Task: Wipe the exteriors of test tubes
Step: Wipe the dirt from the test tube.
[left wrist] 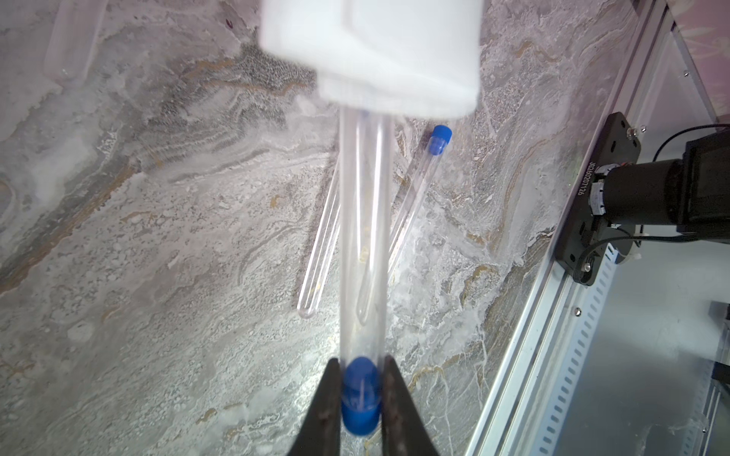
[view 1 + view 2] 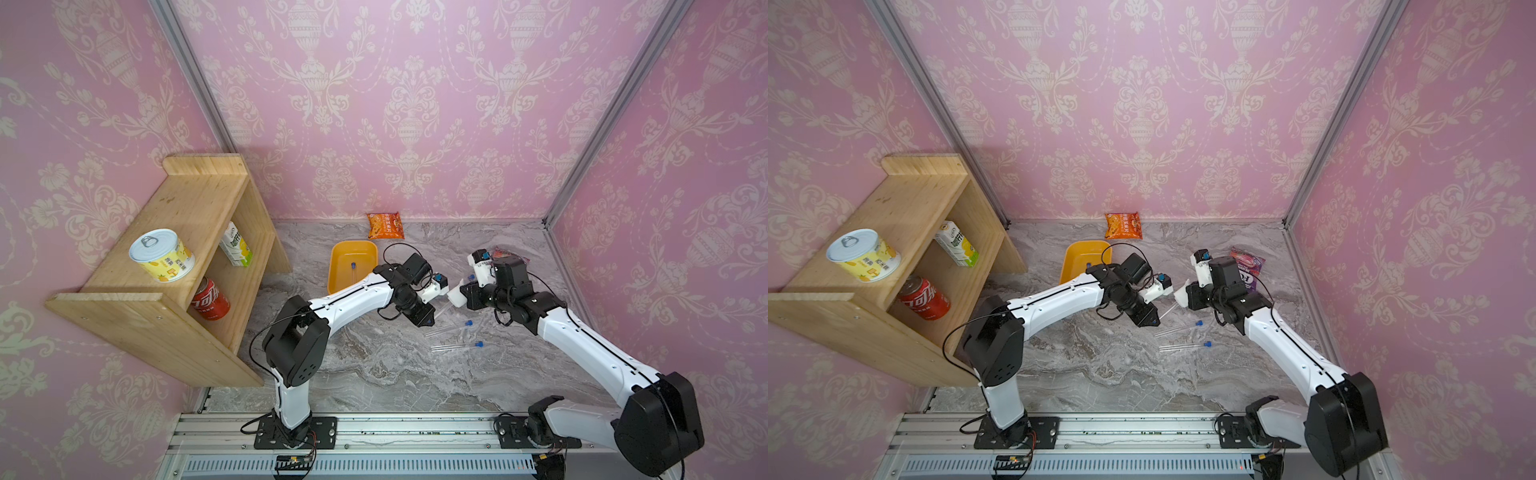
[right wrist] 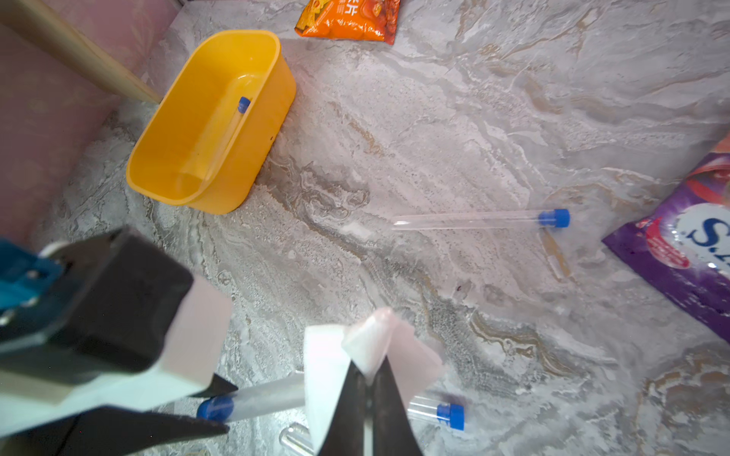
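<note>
My left gripper [image 1: 360,379] is shut on the blue cap end of a clear test tube [image 1: 363,237], held above the marble table. A folded white wipe [image 1: 379,51] covers the tube's far end, and my right gripper [image 3: 369,375] is shut on that wipe [image 3: 328,363]. In both top views the two grippers [image 2: 430,318] [image 2: 465,297] meet at the table's middle right. Two more test tubes [image 2: 451,328] [image 2: 455,345] lie on the table just in front of them. One lies further back [image 3: 474,219], and another rests inside the yellow bin [image 3: 229,134].
The yellow bin [image 2: 336,257] stands behind my left arm. An orange snack packet [image 2: 384,225] leans at the back wall, and a purple packet [image 2: 1248,266] lies behind my right arm. A wooden shelf [image 2: 178,257] with cans and a carton fills the left side.
</note>
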{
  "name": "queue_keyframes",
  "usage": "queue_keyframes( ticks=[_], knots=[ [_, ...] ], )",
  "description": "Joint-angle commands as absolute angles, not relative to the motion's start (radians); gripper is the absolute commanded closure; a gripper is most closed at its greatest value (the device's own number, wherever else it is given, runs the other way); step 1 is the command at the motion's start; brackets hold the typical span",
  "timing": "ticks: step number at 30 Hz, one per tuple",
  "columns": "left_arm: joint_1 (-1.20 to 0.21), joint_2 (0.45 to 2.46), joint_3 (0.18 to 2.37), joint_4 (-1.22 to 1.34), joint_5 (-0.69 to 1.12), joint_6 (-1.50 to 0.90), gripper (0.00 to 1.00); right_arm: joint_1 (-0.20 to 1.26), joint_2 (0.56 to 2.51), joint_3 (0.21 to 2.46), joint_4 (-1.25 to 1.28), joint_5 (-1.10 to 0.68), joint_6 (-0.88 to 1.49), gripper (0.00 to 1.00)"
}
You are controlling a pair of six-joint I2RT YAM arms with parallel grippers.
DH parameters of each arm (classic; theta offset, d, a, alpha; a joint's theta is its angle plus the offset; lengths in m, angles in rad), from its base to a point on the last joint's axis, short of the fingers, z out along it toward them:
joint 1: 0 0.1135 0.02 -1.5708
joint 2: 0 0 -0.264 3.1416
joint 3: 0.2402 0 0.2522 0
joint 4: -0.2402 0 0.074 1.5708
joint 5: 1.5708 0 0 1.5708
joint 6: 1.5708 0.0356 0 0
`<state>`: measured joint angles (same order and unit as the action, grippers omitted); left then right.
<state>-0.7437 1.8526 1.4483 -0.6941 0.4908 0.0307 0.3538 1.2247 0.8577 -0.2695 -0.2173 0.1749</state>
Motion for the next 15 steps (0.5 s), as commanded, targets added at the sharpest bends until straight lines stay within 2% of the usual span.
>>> queue_keyframes(
  ticks=[1, 10, 15],
  knots=[
    [-0.728, 1.824, 1.424, -0.667, 0.554, 0.002, 0.86, 0.378, 1.185, 0.83, -0.253, -0.282, 0.155, 1.0],
    [-0.715, 1.82, 1.413, -0.646, 0.606, -0.018, 0.86, 0.454, 1.156, 0.796, -0.247, -0.297, 0.166, 1.0],
    [-0.712, 1.806, 1.396, -0.637, 0.632, -0.034, 0.86, 0.457, 1.144, 0.772, -0.226, -0.225, 0.157, 1.0]
  ],
)
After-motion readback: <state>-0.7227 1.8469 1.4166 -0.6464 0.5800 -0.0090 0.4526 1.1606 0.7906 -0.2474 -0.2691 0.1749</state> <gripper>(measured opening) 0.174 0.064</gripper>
